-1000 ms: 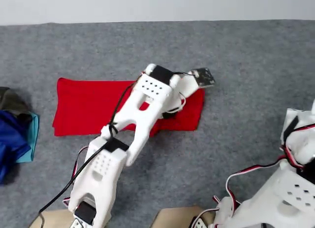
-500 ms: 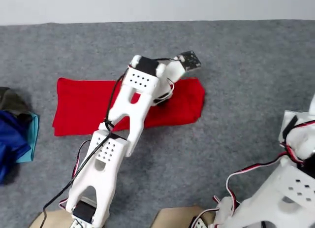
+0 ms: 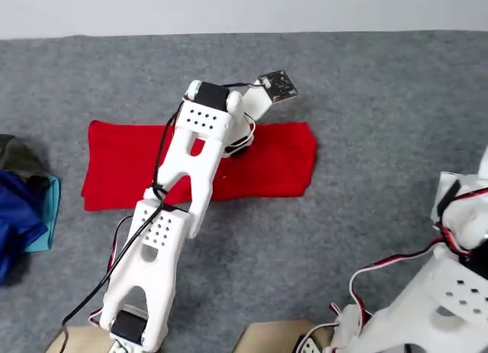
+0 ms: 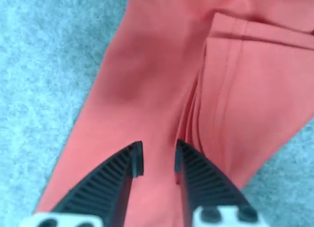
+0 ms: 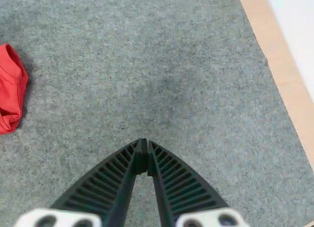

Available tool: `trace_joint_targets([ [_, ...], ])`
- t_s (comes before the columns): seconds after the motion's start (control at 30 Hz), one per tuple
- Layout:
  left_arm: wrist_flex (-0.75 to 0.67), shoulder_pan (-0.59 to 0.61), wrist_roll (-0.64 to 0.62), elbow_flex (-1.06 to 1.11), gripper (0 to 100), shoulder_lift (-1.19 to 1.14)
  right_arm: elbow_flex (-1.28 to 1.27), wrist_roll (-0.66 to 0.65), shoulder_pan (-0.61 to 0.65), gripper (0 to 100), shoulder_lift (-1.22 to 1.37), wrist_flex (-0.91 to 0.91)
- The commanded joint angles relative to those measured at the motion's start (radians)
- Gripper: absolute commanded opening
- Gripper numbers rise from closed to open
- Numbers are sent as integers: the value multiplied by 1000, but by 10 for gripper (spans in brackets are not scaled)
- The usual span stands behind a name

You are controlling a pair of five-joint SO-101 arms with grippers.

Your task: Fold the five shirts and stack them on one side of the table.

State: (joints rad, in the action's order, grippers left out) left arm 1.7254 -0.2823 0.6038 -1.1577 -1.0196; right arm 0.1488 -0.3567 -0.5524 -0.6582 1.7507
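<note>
Two jaws narrowly apart and empty, the left gripper point(image 4: 158, 158) hangs over the red shirt point(image 3: 274, 158), folded to a long band mid-table. The right gripper point(image 5: 143, 156), closed on nothing, sits above bare grey table point(image 3: 366, 101). At the edge, other shirts point(image 3: 19, 208) lie bunched; judging by that, most folding and stacking remains.

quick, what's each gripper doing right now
Left gripper: open, holding nothing, over the red shirt.
Right gripper: shut, empty, over the grey mat.
</note>
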Motion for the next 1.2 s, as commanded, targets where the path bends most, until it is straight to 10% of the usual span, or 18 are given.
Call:
trace_joint_targets([
  [0.0, 31, -2, 0, -21, 112, 126, 8, -11, -8, 14, -13, -1],
  [0.47, 26, -137, -63, 602, 80, 476, 6, -11, -8, 13, -12, -59],
  [0.93, -218, 54, 6, 608, 62, 183, -98, -11, -8, 13, -21, -99],
  [1.17, -55, 54, 2, 348, 62, 178, -97, -12, -8, 14, -18, -101],
])
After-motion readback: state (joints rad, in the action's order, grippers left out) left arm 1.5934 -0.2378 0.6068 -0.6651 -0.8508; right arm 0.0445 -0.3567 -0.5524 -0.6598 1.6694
